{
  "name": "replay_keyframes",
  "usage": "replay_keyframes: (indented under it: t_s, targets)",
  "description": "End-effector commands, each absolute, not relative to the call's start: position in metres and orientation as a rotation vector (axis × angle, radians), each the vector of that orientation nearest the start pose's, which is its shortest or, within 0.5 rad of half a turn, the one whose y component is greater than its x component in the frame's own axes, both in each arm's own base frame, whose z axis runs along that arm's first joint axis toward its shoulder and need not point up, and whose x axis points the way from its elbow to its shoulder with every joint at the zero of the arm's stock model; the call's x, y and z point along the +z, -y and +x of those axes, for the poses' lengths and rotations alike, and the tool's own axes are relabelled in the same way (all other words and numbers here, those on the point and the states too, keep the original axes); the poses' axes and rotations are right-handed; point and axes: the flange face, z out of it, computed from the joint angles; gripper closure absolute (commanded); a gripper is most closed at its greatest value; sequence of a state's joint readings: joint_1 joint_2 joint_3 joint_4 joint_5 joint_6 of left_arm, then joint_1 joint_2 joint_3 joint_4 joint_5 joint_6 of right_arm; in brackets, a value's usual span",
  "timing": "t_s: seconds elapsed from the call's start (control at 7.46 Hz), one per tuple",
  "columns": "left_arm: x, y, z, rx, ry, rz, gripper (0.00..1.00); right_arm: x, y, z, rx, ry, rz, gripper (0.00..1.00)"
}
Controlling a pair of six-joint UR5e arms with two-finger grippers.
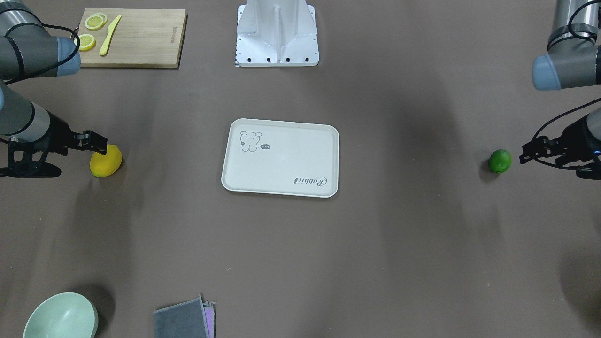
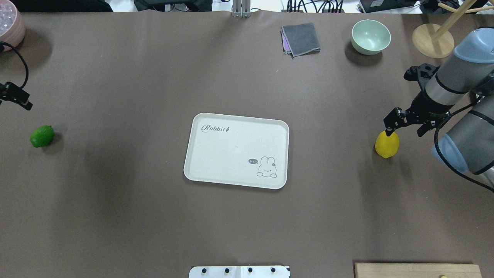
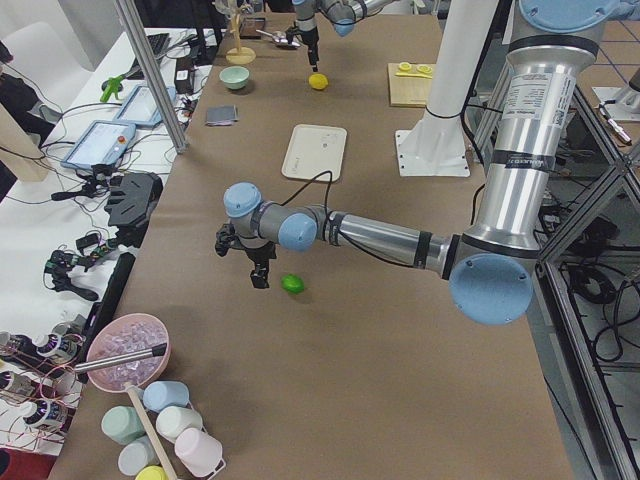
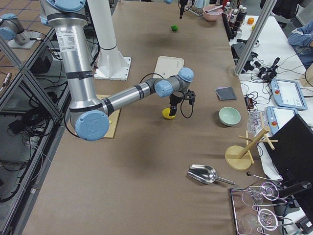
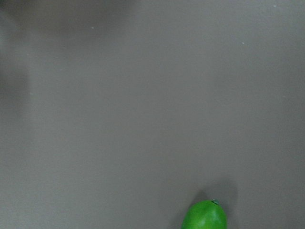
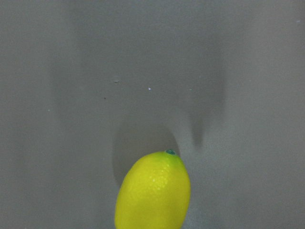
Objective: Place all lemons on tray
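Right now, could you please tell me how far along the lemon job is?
Nothing looks done yet: the tray holds no fruit. In hand: the right gripper is at the top of the yellow lemon, which rests on the table; the gripper is open, not gripping it. The left gripper hangs near the green lemon, apart from it. Left: both lemons to the tray.

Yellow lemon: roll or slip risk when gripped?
The yellow lemon lies loose on the flat table and is oval, so a side nudge would likely roll it. Its curved, faintly glossy skin may slip in an off-centre pinch. It looks firm.
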State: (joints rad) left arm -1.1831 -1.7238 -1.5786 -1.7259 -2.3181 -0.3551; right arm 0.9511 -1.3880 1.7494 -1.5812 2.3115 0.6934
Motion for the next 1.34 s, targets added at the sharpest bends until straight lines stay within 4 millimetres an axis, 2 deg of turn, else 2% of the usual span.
replay_keyframes:
  t_s: [0.0, 0.27, 0.4, 0.54, 0.94, 1.07, 1.21]
  targets:
    - [0.567, 0.544, 0.187, 0.200, -0.781, 0.022, 0.03, 0.483, 0.499, -0.292, -0.078, 0.774, -0.201, 0.00]
    - [0.593, 0.542, 0.202, 0.236, -0.792, 0.023, 0.03, 0.485, 0.504, -0.303, -0.087, 0.769, -0.211, 0.00]
    - [0.609, 0.542, 0.203, 0.240, -0.797, 0.031, 0.03, 0.487, 0.509, -0.309, -0.090, 0.764, -0.217, 0.00]
    - [0.618, 0.542, 0.206, 0.247, -0.801, 0.034, 0.03, 0.495, 0.505, -0.319, -0.103, 0.754, -0.234, 0.00]
    - [0.606, 0.546, 0.218, 0.263, -0.858, 0.006, 0.03, 0.504, 0.500, -0.337, -0.126, 0.739, -0.260, 0.01]
    - [0.602, 0.549, 0.219, 0.259, -0.860, 0.009, 0.03, 0.505, 0.500, -0.338, -0.125, 0.738, -0.261, 0.10]
    - [0.602, 0.547, 0.220, 0.261, -0.861, 0.008, 0.03, 0.503, 0.499, -0.338, -0.124, 0.742, -0.264, 0.44]
